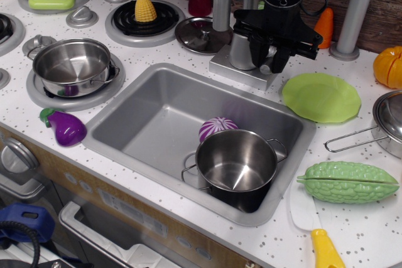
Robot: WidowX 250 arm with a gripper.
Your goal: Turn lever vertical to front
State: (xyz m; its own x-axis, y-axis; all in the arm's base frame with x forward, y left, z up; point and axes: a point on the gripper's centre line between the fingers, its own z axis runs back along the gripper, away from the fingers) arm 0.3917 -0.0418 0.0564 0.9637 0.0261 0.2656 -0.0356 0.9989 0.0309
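The faucet body (242, 45) stands on its silver base (242, 70) behind the sink. My black gripper (269, 59) has come down on the faucet's right side, where the lever sits. The two fingers (281, 59) stand apart, one on each side of that spot. The lever (267, 66) is almost wholly hidden behind the gripper; only a small silver bit shows between the fingers. I cannot tell whether the fingers touch it or how it is angled.
The grey sink (151, 117) holds a steel pot (237, 166) and a purple onion (217, 127). A green plate (321, 96) lies right of the faucet. A pot lid (198, 32), a corn cob (146, 9) and a grey post (355, 10) stand nearby.
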